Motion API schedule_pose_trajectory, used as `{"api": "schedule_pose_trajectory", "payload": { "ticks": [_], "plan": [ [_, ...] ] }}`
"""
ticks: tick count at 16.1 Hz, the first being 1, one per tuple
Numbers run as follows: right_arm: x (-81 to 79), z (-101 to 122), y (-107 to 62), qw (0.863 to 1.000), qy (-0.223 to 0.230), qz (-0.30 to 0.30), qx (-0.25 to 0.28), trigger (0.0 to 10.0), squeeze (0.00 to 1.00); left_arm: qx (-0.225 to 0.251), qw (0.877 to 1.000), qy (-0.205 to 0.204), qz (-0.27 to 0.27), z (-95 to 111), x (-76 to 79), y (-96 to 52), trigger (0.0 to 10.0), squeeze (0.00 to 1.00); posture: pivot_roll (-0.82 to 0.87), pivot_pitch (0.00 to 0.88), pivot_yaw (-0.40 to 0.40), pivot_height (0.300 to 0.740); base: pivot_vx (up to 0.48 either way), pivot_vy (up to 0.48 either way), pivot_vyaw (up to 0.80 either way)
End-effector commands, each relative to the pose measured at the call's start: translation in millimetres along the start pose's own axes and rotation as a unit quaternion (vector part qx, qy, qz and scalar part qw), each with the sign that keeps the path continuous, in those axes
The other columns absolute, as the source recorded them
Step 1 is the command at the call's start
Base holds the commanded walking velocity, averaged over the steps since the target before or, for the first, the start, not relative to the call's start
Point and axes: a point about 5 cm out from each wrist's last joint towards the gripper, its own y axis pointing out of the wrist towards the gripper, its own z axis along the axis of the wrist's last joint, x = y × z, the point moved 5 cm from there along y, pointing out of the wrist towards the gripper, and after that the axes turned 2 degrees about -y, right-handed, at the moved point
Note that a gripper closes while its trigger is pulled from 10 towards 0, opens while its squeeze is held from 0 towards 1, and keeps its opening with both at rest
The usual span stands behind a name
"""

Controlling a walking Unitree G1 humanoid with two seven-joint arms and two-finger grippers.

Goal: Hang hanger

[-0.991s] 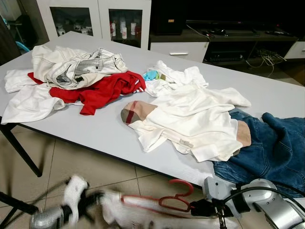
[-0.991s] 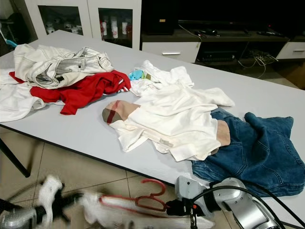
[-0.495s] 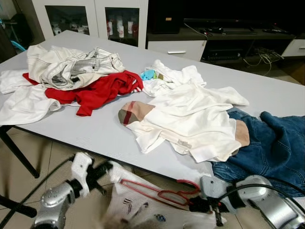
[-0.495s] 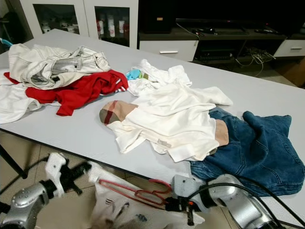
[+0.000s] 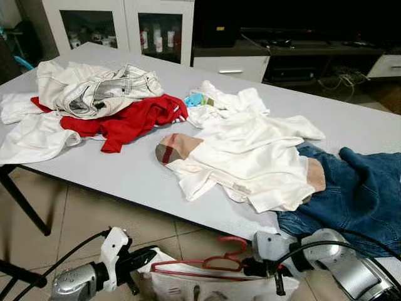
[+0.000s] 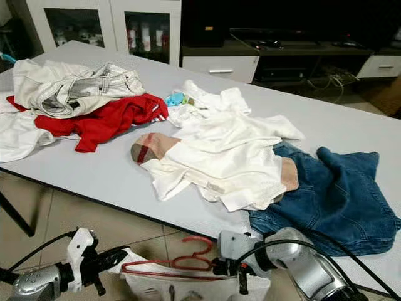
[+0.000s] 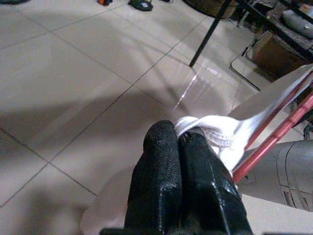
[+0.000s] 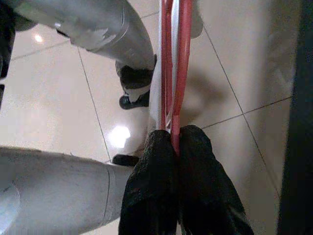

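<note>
A red hanger (image 5: pixel 207 262) hangs level below the table's front edge, with a white printed garment (image 5: pixel 207 287) draped on it. My right gripper (image 5: pixel 250 268) is shut on the hanger just under its hook (image 5: pixel 233 244); the right wrist view has the red bars (image 8: pixel 175 68) running out from between the black fingers (image 8: pixel 164 161). My left gripper (image 5: pixel 145 257) is shut on the garment's shoulder at the hanger's left end. In the left wrist view the fingers (image 7: pixel 181 161) pinch white fabric (image 7: pixel 210 134) beside the red bar (image 7: pixel 274 139).
The grey table (image 5: pixel 119 169) holds a pile of white and red clothes (image 5: pixel 119 116) at left, a white shirt (image 5: pixel 250 157) in the middle and blue jeans (image 5: pixel 357 194) at right. A black table leg (image 5: pixel 25 204) stands at left. Cabinets and a TV stand line the back.
The hanger has levelled out and its hook now points up. My left gripper has moved and stretched the garment's shoulder over the hanger's left end.
</note>
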Motion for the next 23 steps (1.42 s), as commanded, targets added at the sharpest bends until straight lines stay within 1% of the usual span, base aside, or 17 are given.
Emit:
{"api": "schedule_pose_trajectory", "payload": {
  "ticks": [1,3,6,7,10,11,12,13,14,15,16,17,18,20,21,22,23],
  "plan": [
    [-10.2,-12.1,6.3,0.999,0.006,0.026,-0.024,0.0,0.0,0.002,1.0,0.011,-0.008,4.5,2.0,3.0,0.0,0.0,0.02,0.0,-0.051,0.74,0.0,0.0,0.0],
    [-15.9,-18.2,3.9,0.998,-0.007,0.043,-0.038,0.0,0.0,-0.002,1.0,0.009,0.004,5.7,-3.9,0.2,0.0,0.0,0.02,0.0,-0.049,0.74,0.0,0.0,0.0],
    [-16.4,-21.3,2.3,0.998,-0.011,0.042,-0.043,0.0,0.0,-0.01,1.0,0.003,0.016,3.1,-9.7,-4.6,0.0,0.0,0.02,0.0,-0.047,0.74,0.0,0.0,0.0],
    [-13.1,-25.7,1.0,0.998,-0.016,0.033,-0.055,0.0,0.0,-0.034,0.999,-0.002,0.023,-7.9,-13.0,-11.8,0.0,0.0,0.02,0.0,-0.046,0.74,0.0,0.0,0.0],
    [-11.2,-25.7,0.3,0.998,-0.018,0.031,-0.055,0.0,0.0,-0.068,0.997,-0.002,0.029,-24.1,-13.0,-19.9,0.0,0.0,0.02,0.0,-0.046,0.74,0.0,0.0,0.0],
    [-10.5,-24.6,-0.7,0.998,-0.021,0.034,-0.051,0.0,0.0,-0.086,0.996,0.007,0.033,-32.0,-12.4,-23.3,0.0,0.0,0.02,0.0,-0.046,0.74,0.0,0.0,0.0],
    [-10.5,-24.1,-1.3,0.998,-0.023,0.037,-0.048,0.0,0.0,-0.095,0.995,0.016,0.036,-34.8,-12.3,-24.5,0.0,0.0,0.02,0.0,-0.046,0.74,0.0,0.0,0.0],
    [-11.7,-22.8,-2.4,0.998,-0.028,0.046,-0.045,0.0,0.0,-0.104,0.993,0.041,0.045,-36.0,-14.3,-25.8,0.0,0.0,0.02,0.0,-0.046,0.74,0.0,0.0,0.0],
    [-12.6,-22.1,-2.7,0.997,-0.031,0.051,-0.043,0.0,0.0,-0.099,0.992,0.051,0.057,-33.9,-17.4,-26.1,0.0,0.0,0.03,0.0,-0.05,0.74,0.0,0.0,0.0],
    [-12.8,-21.9,-2.8,0.997,-0.031,0.052,-0.043,0.0,0.0,-0.094,0.992,0.052,0.063,-32.6,-18.7,-26.2,0.0,0.0,0.03,0.0,-0.05,0.74,0.0,0.0,0.0],
    [-14.3,-20.6,-3.0,0.997,-0.032,0.059,-0.038,0.0,0.0,-0.081,0.991,0.064,0.089,-25.9,-26.4,-25.6,0.0,0.0,0.03,0.0,-0.05,0.74,0.0,0.0,0.0],
    [-16.1,-19.1,-3.6,0.997,-0.034,0.067,-0.033,0.0,0.0,-0.072,0.987,0.083,0.118,-18.1,-35.7,-25.9,0.0,0.0,0.03,0.0,-0.05,0.74,0.0,0.0,0.0],
    [-18.6,-16.4,-4.6,0.996,-0.039,0.079,-0.026,0.0,0.0,-0.052,0.979,0.111,0.163,-4.0,-49.3,-27.2,0.0,0.0,0.03,0.0,-0.05,0.74,0.0,0.0,0.0],
    [-20.1,-14.9,-5.1,0.995,-0.04,0.087,-0.021,0.0,0.0,-0.041,0.97,0.139,0.195,6.5,-58.5,-29.2,0.0,0.0,0.03,0.0,-0.05,0.74,0.0,0.0,0.0],
    [-22.8,-11.5,-6.9,0.994,-0.04,0.101,-0.011,0.0,0.0,-0.032,0.954,0.185,0.234,20.7,-69.9,-32.9,0.0,0.0,0.03,0.0,-0.053,0.74,0.0,0.0,0.0],
    [-24.0,-10.7,-7.9,0.993,-0.041,0.108,-0.008,0.0,0.0,-0.031,0.944,0.209,0.253,27.2,-75.0,-34.8,0.0,0.0,0.03,0.0,-0.054,0.74,0.0,0.0,0.0],
    [-24.6,-10.2,-8.5,0.993,-0.043,0.113,-0.007,0.0,0.0,-0.029,0.937,0.224,0.265,31.7,-78.4,-36.2,0.0,0.0,0.03,0.0,-0.054,0.74,0.0,0.0,0.0]
  ]
}}
